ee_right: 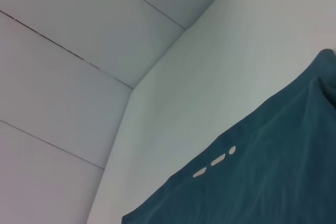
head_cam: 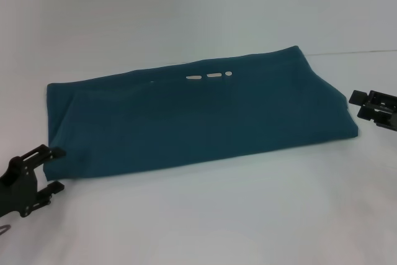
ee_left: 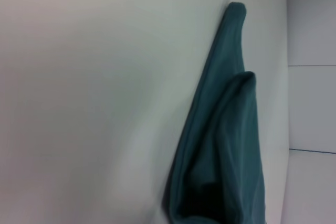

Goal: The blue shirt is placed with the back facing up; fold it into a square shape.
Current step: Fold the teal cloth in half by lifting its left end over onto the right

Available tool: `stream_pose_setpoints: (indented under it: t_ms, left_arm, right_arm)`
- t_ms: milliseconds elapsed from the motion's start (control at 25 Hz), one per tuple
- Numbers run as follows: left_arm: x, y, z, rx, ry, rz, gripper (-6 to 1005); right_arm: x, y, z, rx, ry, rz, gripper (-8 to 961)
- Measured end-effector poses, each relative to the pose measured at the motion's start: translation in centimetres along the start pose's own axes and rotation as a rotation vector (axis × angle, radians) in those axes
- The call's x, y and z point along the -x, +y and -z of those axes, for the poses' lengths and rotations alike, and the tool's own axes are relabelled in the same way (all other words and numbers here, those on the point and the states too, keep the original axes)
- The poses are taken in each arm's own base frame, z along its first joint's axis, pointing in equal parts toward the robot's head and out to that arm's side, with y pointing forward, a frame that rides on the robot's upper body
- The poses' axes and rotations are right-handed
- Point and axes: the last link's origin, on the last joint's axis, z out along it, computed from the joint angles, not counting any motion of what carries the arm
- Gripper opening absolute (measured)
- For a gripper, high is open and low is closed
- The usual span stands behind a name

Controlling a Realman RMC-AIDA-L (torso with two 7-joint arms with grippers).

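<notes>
No containers in view. The blue shirt point(head_cam: 198, 116) lay flat on a white table point(head_cam: 205, 215), already folded into a long band running left to right, its right end sitting farther back than its left. Dark teal-blue, soft fabric, mostly smooth with faint creases near the left end. 3 small white marks point(head_cam: 211, 76), 2 dashes and 1 dot, sat in a row close to the far edge, a bit right of centre; the right wrist view showed the same marks point(ee_right: 215, 161) near the shirt point(ee_right: 262, 171) edge. In the left wrist view the shirt point(ee_left: 226, 156) end showed stacked layers, 1 fold lying over another, with a dark gap between them.

Left gripper point(head_cam: 53, 169) was at the near-left corner of the shirt, jaws almost fully open, upper fingertip just touching or overlapping the shirt's corner edge, lower one on bare table; it gripped nothing. Right gripper point(head_cam: 356, 105) was just off the shirt's right end, well above the table, with a small gap to the fabric in the head view; holding nothing, and how far its jaws were spread could not be told.

Edges: near long edge straight, far edge straight, right end slanted. Bare table lay wide on the near side and beyond the far edge; less room at both ends, where the grippers were.
</notes>
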Motion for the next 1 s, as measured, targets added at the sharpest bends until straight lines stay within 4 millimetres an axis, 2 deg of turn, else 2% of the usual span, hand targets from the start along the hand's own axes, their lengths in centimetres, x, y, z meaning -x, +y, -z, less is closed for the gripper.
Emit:
stream_pose_setpoints:
  t_ms: [400,1000]
  left_arm:
    - [-0.2,-0.3,-1.0,-0.031,0.019,0.012,811]
    - [-0.8,1.1,-3.2,-0.064,0.033,-0.034,811]
  right_arm:
    - [-0.4,-0.3,0.1,-0.008,0.000,-0.013,701]
    - [-0.5,-0.4,0.3,-0.009,-0.001,-0.018,701]
